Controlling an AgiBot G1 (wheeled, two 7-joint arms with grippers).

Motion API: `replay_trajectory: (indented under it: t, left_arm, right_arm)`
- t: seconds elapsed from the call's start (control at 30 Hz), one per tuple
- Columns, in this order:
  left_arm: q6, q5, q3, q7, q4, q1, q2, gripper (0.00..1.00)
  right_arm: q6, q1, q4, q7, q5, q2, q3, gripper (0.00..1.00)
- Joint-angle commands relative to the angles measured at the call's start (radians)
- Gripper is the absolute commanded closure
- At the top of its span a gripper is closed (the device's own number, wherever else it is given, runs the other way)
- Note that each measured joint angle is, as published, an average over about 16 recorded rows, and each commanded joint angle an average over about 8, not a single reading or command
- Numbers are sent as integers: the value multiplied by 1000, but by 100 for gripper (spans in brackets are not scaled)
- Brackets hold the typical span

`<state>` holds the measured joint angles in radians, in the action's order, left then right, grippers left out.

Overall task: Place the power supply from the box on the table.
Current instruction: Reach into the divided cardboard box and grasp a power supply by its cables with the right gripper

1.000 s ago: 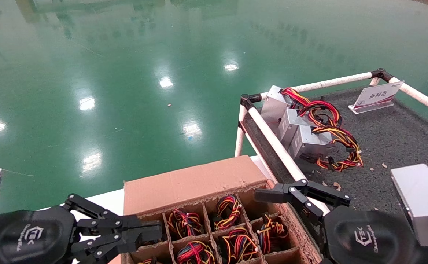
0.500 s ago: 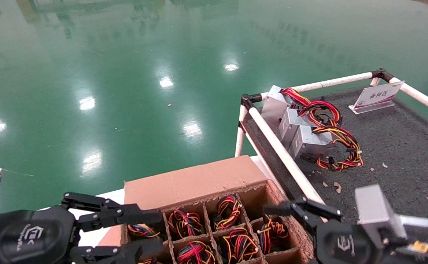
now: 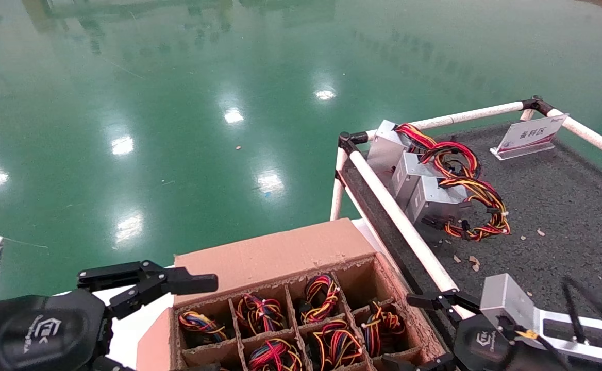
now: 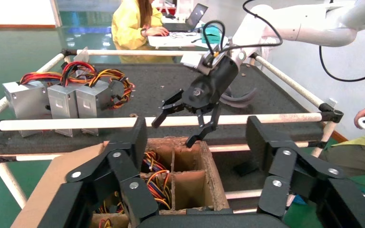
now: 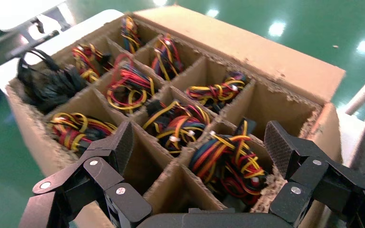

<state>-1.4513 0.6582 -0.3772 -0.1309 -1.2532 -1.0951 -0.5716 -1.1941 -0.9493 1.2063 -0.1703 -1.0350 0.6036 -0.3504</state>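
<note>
The box (image 3: 275, 252) stands at the bottom middle of the head view, its grid cells stuffed with coloured wire bundles. My right gripper (image 3: 398, 330) hangs open over the cell at the box's right edge. In the right wrist view this gripper (image 5: 199, 142) straddles a power supply (image 5: 228, 161) of which only the red, yellow, orange and blue wire bundle shows; its body is hidden in the cell. My left gripper (image 3: 193, 322) is open at the box's left side and holds nothing. The table (image 3: 564, 206) lies to the right.
Three silver units (image 3: 424, 190) with red-yellow wires lie against the table's white rail (image 3: 399, 221). A sign card (image 3: 530, 135) stands at the far corner. Cardboard crumbs dot the felt. Green floor surrounds everything. A person in yellow (image 4: 133, 23) sits beyond the table.
My right gripper swung back from the table's rail and turned down over the box's right cells. My left gripper opened partway, uncovering the left cells.
</note>
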Motion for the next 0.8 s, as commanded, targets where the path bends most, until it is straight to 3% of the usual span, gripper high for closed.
replay_trajectory:
  t: [0.03,0.17,0.3,0.43,0.47,0.8]
  left_arm:
    - [0,0,0,0,0,0,0,0]
    - [0,0,0,0,0,0,0,0]
    - [0,0,0,0,0,0,0,0]
    - [0,0,0,0,0,0,0,0]
    - [0,0,0,0,0,0,0,0]
    - [0,0,0,0,0,0,0,0]
  right_arm:
    - [27,1,0,-4,-23,4,-5,2]
    - [64,-16,-23,-11,-59,37,-21,26]
    - [89,-39,-51,-19,-84,74,-35,70]
    - [95,-59,-73,-27,-98,104,-49,96]
    - [94,-63,-77,-28,-101,110,-52,100]
    - [98,-72,-116,-32,-129,122,-70,100]
